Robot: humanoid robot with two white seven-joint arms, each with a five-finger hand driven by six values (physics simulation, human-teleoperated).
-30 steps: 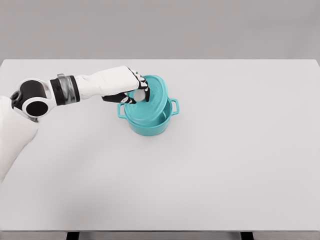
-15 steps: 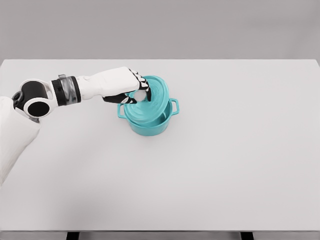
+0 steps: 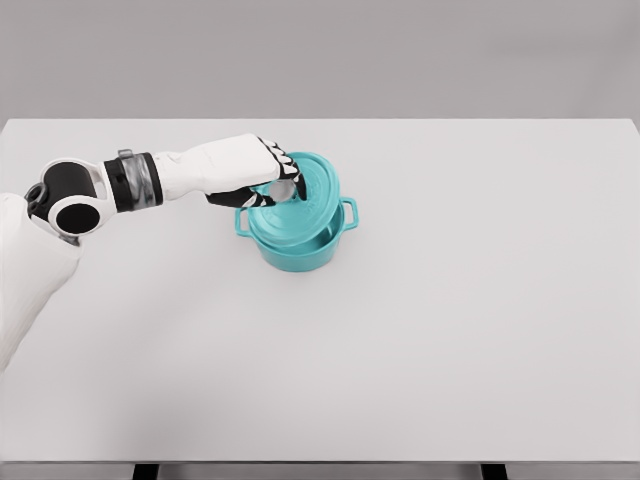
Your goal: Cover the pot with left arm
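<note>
Centrally, toward the far edge and somewhat left of the middle of the white table (image 3: pixel 450 330), stands a teal pot (image 3: pixel 297 250) with two small side handles, one on its left and one on its right. A matching teal lid (image 3: pixel 300 200) lies over the pot's mouth but is tilted: its far right side rides higher, while its near left edge dips toward the rim, so the lid is not seated flat. The left hand (image 3: pixel 262 175) reaches in from the left edge of the table, its white forearm and dark wrist joint extended across the table surface toward the pot. The fingers (image 3: pixel 288 178), marked with black segments, are curled and clamped on the pale knob at the top of the lid, holding the lid by that knob from its left side. The shoulder and upper arm of the left arm occupy the lower left corner of the head view. Pot and lid are of the same colour, and the pot's interior is almost wholly hidden under the lid; only a narrow band of the near wall is visible beneath the lid's edge.
</note>
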